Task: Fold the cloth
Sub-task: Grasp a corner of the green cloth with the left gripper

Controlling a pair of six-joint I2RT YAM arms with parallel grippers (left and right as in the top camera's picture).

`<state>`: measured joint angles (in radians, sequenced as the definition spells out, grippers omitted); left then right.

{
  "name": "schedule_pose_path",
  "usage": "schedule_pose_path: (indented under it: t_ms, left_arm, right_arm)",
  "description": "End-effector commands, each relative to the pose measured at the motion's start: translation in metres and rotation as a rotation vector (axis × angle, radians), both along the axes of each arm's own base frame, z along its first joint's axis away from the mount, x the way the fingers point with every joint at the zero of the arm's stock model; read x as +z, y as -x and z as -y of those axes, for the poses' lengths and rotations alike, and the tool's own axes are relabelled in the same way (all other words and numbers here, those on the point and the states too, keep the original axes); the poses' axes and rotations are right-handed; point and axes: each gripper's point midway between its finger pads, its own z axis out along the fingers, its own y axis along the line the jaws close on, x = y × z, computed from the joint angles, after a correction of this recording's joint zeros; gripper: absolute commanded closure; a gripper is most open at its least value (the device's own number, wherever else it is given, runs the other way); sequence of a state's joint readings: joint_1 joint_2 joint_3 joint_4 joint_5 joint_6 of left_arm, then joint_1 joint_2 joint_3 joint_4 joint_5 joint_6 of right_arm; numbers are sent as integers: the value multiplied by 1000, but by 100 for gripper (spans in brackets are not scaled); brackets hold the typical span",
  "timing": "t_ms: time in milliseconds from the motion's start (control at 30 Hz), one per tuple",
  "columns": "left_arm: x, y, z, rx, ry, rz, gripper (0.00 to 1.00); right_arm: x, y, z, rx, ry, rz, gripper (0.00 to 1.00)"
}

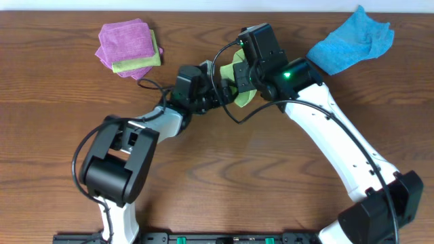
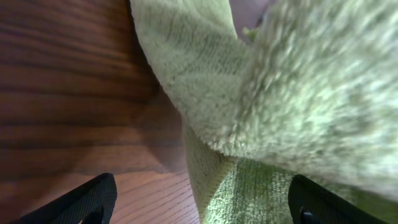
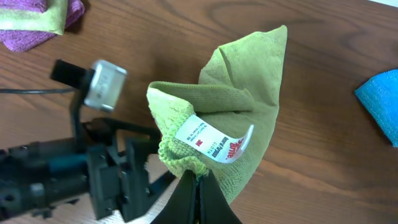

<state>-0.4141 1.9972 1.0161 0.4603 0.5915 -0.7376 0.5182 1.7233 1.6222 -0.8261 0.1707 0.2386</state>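
The yellow-green cloth (image 1: pixel 245 97) hangs bunched from my right gripper above the wooden table at the top centre, mostly hidden under the arms. In the right wrist view the cloth (image 3: pixel 242 106) hangs in loose folds with a white label (image 3: pixel 214 142) showing. My right gripper (image 3: pixel 198 177) is shut on its edge, just by the label. My left gripper (image 2: pixel 202 202) is open, fingers wide apart, with the cloth (image 2: pixel 280 93) filling the space ahead and reaching between them. The left gripper (image 3: pixel 124 180) sits right beside the cloth's left side.
A stack of purple cloths with a small green one between them (image 1: pixel 129 47) lies at the back left. A bright blue cloth (image 1: pixel 352 44) lies at the back right. Black cables (image 1: pixel 227 57) loop over the arms near the cloth.
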Motion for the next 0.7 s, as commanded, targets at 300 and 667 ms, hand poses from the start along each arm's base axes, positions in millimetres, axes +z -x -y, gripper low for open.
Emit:
schedule_pose_path:
  t_ms: [300,667]
  left_arm:
    - [-8,-13,1,95,-71,38,60]
    - [2,-24,-18,88,-30,53,94]
  right_arm:
    - [5,1,-4,0,-31,-3,99]
    - [6,-3,8,-38,11,17,99]
